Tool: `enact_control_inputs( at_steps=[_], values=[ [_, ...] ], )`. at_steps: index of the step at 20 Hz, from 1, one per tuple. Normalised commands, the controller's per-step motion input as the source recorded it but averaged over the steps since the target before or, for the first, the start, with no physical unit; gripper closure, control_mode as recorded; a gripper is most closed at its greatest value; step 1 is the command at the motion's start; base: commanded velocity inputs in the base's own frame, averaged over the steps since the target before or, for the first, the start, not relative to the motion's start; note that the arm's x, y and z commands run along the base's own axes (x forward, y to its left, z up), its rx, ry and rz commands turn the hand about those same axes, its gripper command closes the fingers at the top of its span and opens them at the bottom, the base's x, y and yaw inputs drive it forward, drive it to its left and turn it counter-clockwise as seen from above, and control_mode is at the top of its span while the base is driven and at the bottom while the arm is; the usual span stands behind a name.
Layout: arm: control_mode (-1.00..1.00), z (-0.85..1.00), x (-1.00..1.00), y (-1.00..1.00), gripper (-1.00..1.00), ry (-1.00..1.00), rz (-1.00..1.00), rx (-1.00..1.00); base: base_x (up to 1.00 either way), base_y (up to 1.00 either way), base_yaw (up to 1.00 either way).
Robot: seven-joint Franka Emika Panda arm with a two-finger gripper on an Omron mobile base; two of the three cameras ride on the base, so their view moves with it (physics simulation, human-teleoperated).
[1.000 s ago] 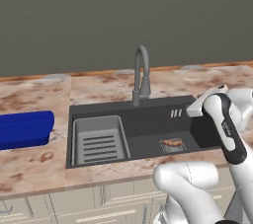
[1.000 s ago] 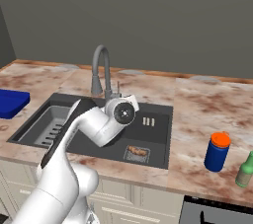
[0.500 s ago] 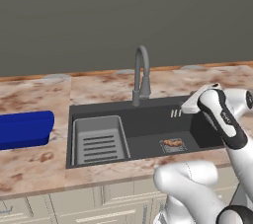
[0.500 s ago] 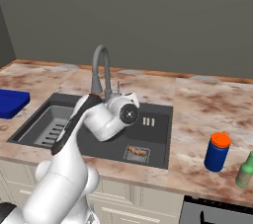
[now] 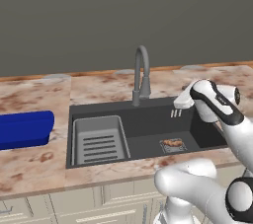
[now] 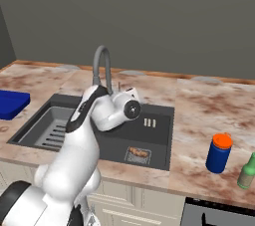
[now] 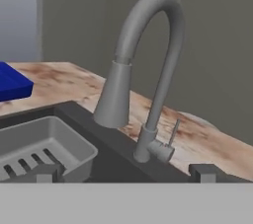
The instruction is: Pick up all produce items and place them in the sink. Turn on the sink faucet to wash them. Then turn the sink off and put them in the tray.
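Observation:
The produce item (image 5: pixel 173 143), a small lumpy orange-brown piece, lies on the drain grate at the right of the dark sink (image 5: pixel 148 122); it shows again as the produce item (image 6: pixel 139 153). The grey gooseneck sink faucet (image 5: pixel 141 75) stands at the basin's back edge. My gripper (image 5: pixel 180 100) hovers above the sink's back right, open and empty, facing the faucet. In the hand view my gripper (image 7: pixel 126 172) is wide open, and the faucet (image 7: pixel 150 65) with its small side lever (image 7: pixel 173 134) stands close ahead. The blue tray (image 5: pixel 23 128) rests on the counter at the far left.
A light grey slatted rack insert (image 5: pixel 99 140) fills the sink's left half. On the right counter stand a blue can with an orange lid (image 6: pixel 218 153) and a green bottle (image 6: pixel 246 171). A grey wall rises behind the marbled counter (image 5: pixel 99 87).
The hand has drifted a little left toward the faucet, staying above the sink's back right. Its jaws stay open. The produce item has not moved.

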Motion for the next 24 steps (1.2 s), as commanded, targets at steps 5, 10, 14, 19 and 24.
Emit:
enact_control_inputs(
  at_steps=[5,10,14,19,24],
  values=[
    [-1.00,0.00,0.47,0.14,-1.00,0.00,0.06,0.00,0.00,0.00,0.00],
    [-1.00,-0.05,0.38,0.17,-1.00,0.00,0.07,0.00,0.00,0.00,0.00],
    [-1.00,-0.16,0.32,0.14,-1.00,-0.01,0.09,0.00,0.00,0.00,0.00],
    [-1.00,-0.17,0.34,0.08,-1.00,-0.02,0.09,0.00,0.00,0.00,0.00],
    [-1.00,-0.16,0.34,0.00,-1.00,0.00,0.05,0.00,0.00,0.00,0.00]
  ],
)
